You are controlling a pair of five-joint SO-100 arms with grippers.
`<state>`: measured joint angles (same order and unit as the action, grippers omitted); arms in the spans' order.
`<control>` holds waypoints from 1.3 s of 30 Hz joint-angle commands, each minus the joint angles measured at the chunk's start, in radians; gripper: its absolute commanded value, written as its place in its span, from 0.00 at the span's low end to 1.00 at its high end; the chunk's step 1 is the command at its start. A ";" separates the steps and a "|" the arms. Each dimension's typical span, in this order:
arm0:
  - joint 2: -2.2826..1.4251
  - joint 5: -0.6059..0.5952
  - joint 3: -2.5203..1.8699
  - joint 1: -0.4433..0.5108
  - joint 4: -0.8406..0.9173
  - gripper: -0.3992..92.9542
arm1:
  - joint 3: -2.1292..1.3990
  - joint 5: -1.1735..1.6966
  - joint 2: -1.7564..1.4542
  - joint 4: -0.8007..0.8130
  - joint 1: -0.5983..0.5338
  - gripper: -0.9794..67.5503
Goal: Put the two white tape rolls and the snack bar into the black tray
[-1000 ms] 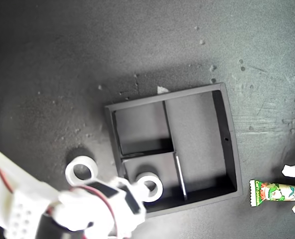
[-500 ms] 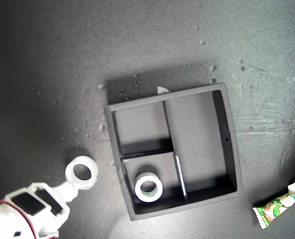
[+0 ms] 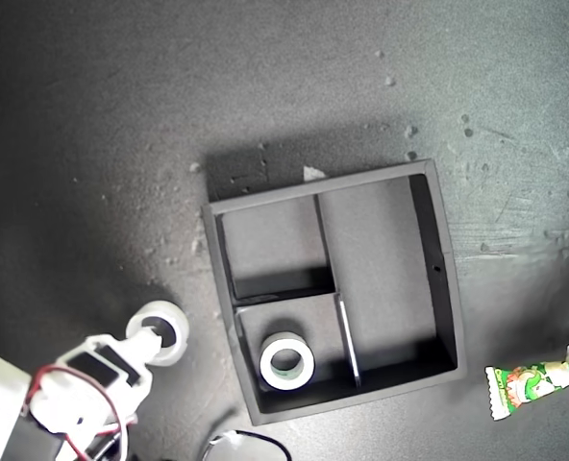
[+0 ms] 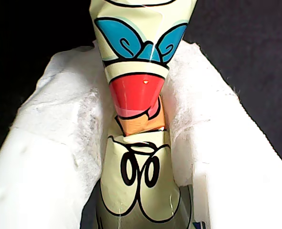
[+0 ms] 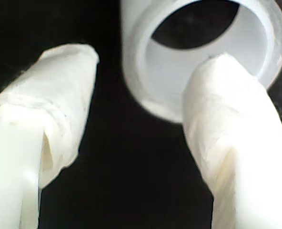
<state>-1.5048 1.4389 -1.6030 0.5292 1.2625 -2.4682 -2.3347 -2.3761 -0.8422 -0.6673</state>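
Clenched on the snack bar (image 4: 140,119), our first pincer (image 4: 138,129) waits; our second pincer (image 5: 136,109), released, straddles one roll (image 5: 203,52)'s wall; another roll (image 3: 286,361) sits in the black tray (image 3: 440,252).

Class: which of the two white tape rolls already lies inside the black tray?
The tape roll in the black tray's small compartment nearest the exterior view's bottom edge; the other roll lies outside, beside my second pincer.

tray (image 3: 445,288): dark surface (image 3: 121,115), mid-frame | roll (image 3: 286,361): flat in the small compartment nearer the exterior view's bottom | second roll (image 3: 161,331): outside the tray, toward the exterior view's left, my second gripper (image 3: 145,338) at it | bar (image 3: 527,382): exterior view's lower right, held at its far end
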 commanded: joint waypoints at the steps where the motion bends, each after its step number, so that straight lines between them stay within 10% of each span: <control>1: 0.018 -0.028 -0.014 -0.017 -0.040 0.16 | 0.067 -0.052 -0.021 -0.006 0.031 0.01; 17: 0.147 -0.052 -0.081 -0.003 -0.195 0.01 | 0.138 -0.114 -0.020 -0.160 0.173 0.01; 39: -0.278 -0.190 -0.201 -0.179 -0.051 0.00 | 0.407 1.551 -0.006 -0.104 0.376 0.00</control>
<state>-1.6352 1.3300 -1.8224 0.4111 1.1582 -2.1292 -0.9557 -2.3761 -0.9572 -0.3252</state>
